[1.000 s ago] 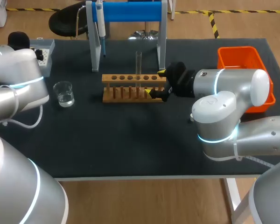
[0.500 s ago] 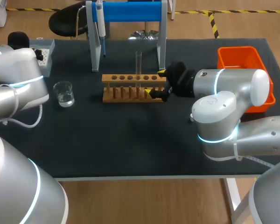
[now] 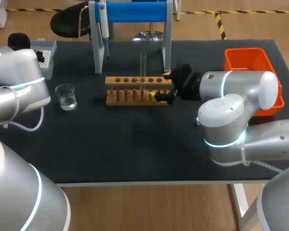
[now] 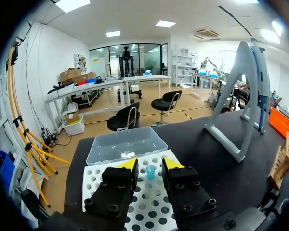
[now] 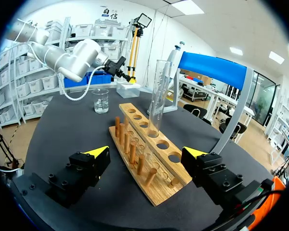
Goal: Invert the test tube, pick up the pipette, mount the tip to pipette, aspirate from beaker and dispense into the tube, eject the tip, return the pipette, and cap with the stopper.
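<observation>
The tall clear glass test tube (image 5: 157, 96) looks light, slick, brittle (I'd grip mid-wall, gently); my right fingers (image 5: 97, 153) stand spread, my left fingers (image 4: 127, 164) are closed on the small blue tip.

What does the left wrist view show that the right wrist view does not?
Only the left wrist view: a small blue tip in the holed white rack, between the fingers of the closed left gripper. Only the right wrist view: the upright test tube, the beaker, the open right gripper. Both: the wooden rack and the pipette stand.
</observation>
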Robot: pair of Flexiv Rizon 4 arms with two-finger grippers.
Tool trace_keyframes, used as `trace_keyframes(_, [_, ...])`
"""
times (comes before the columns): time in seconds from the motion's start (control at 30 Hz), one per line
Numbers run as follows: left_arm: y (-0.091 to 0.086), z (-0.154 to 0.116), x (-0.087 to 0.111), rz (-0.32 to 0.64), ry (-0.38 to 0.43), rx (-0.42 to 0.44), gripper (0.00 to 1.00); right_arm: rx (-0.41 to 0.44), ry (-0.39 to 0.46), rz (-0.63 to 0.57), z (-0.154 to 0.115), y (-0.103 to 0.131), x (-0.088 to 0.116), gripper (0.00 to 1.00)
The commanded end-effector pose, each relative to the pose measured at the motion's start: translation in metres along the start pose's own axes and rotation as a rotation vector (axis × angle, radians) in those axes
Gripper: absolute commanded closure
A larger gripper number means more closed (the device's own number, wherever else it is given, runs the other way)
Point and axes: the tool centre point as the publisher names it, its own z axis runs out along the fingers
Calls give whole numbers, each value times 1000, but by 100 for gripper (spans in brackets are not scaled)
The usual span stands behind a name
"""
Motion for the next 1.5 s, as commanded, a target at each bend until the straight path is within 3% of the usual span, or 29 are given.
trace_keyframes(0.03, [0, 5, -3, 1, 5, -5, 71, 0, 1, 1, 0, 0, 0, 0])
trace_keyframes(1.3, [3, 7, -5, -2, -1, -13, 84, 0, 1, 1, 0, 0, 0, 0])
trace_keyframes(1.4, [3, 7, -5, -1, -1, -13, 86, 0, 1, 1, 0, 0, 0, 0])
trace_keyframes(1.5, [3, 7, -5, 0, 0, -13, 95, 0, 1, 1, 0, 0, 0, 0])
